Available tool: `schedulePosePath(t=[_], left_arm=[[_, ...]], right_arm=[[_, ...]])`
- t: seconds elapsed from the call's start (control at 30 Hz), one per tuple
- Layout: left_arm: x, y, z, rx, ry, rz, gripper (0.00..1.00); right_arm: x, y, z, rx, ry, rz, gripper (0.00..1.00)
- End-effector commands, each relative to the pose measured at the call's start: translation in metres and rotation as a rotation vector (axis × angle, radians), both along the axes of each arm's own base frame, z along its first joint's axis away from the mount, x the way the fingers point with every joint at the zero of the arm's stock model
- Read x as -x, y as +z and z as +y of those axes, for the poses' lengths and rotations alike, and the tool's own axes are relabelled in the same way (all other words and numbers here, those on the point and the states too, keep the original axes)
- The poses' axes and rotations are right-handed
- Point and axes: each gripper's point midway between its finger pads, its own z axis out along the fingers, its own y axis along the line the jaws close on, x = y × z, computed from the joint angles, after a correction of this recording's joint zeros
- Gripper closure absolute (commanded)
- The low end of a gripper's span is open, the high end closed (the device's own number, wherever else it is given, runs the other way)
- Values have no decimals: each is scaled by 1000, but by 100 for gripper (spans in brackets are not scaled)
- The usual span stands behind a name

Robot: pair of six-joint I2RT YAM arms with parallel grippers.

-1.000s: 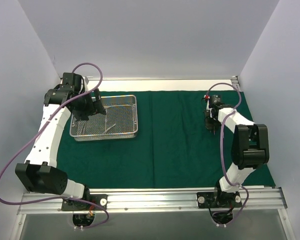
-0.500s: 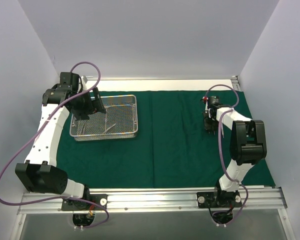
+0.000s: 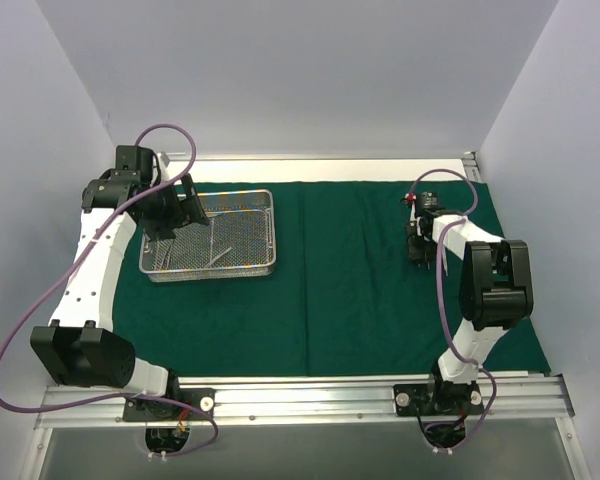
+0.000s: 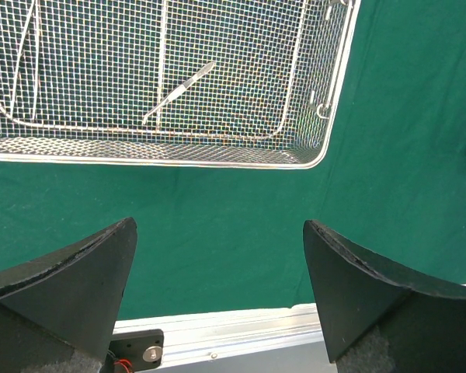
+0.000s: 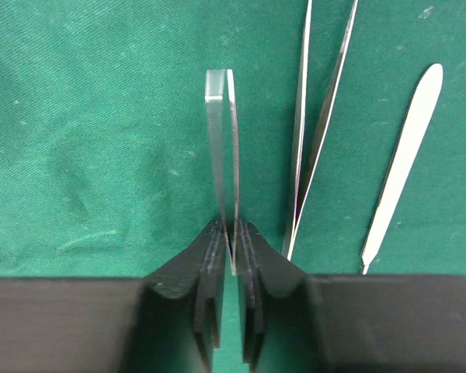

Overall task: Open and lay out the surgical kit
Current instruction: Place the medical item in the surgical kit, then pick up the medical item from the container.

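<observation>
From above, the dark green cloth (image 3: 360, 290) lies spread flat, with the wire-mesh tray (image 3: 274, 240) on its far left part. The left gripper (image 3: 180, 210) hovers over the tray's far left corner, the right gripper (image 3: 417, 250) low over the cloth's far right.

Left wrist: fingers (image 4: 85, 272) spread wide, empty — a slim instrument (image 4: 180, 92) lies in the tray.

Right wrist: jaws clamped on thin forceps (image 5: 221, 155) — beside them on the cloth lie a second forceps (image 5: 318, 116) and a flat steel handle (image 5: 404, 155).
</observation>
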Motion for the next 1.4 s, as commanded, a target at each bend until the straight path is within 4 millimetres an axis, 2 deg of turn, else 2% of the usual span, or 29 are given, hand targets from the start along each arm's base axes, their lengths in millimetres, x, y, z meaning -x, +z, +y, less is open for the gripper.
schedulePosePath(t=[0.0, 0.1, 0.4, 0.5, 0.67, 0.77, 0.9, 0.93, 1.0, 1.07, 1.1, 1.2, 1.23, 1.3, 1.33, 1.37], left_arm=[[-8, 5, 2, 10, 4, -43, 3], [-8, 2, 4, 9, 9, -41, 3], [-12, -3, 3, 32, 10, -34, 3], [-13, -7, 5, 25, 22, -23, 3], [-19, -23, 5, 31, 24, 23, 4], [-25, -36, 4, 34, 23, 68, 4], [-33, -47, 0, 46, 11, 92, 0], [-36, -54, -1, 49, 6, 115, 0], [-36, -64, -3, 52, -6, 161, 8], [-41, -78, -5, 40, -8, 224, 10], [-37, -85, -3, 18, 1, 272, 13], [-41, -99, -9, -45, -27, 341, 15], [-48, -105, -6, -94, -23, 353, 16], [-50, -110, -14, -134, -83, 371, 19], [-53, -124, -11, -180, -96, 402, 22], [-58, -120, -16, -209, -143, 394, 25]], right_arm=[[0, 3, 7, -6, -2, 7, 87], [-3, 9, 12, -19, 3, -21, 81], [-16, 35, 14, -13, -4, -80, 76], [-23, 53, 13, 12, -7, -133, 72], [-30, 82, 9, 48, -19, -175, 62], [-31, 98, 10, 45, -19, -206, 62], [-30, 110, 10, 52, -11, -224, 61], [-30, 113, 13, 49, -4, -230, 61], [-35, 121, 21, 17, 9, -258, 61], [-38, 125, 35, -26, 16, -273, 61], [-39, 129, 43, -45, 31, -281, 61], [-38, 130, 68, -70, 80, -282, 61], [-38, 132, 75, -78, 98, -290, 61], [-37, 135, 85, -92, 121, -299, 61], [-38, 135, 86, -95, 122, -308, 61], [-37, 139, 91, -123, 137, -315, 61]])
